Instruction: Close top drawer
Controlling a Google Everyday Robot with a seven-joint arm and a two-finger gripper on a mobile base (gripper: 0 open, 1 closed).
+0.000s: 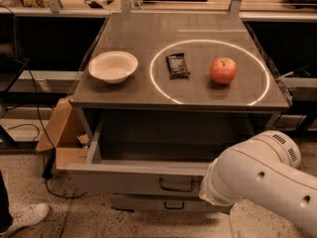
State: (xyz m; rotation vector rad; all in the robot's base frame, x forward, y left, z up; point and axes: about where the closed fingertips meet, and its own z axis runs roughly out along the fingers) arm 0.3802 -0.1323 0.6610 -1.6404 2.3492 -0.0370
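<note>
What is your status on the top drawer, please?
Gripper hidden behind the arm, low at the drawer front's right end. Top drawer pulled well open. Cardboard box beside its left side, outside it.

Table top (148, 90): smooth grey, low sheen.
Top drawer (129, 180): plain grey front, matt; metal or laminate cannot be told.
Handle (177, 185): black, slightly glossy.
Bowl (113, 66): white, smooth, matt.
Apple (223, 70): glossy red skin.
Snack bar (177, 65): dark, shiny wrapper.
Arm (262, 177): smooth white plastic shell, soft sheen.
Gripper: hidden behind the arm by the drawer front; finish unseen.
Cardboard box (62, 128): brown, matt.
Floor (29, 180): speckled, stone-like.
</note>
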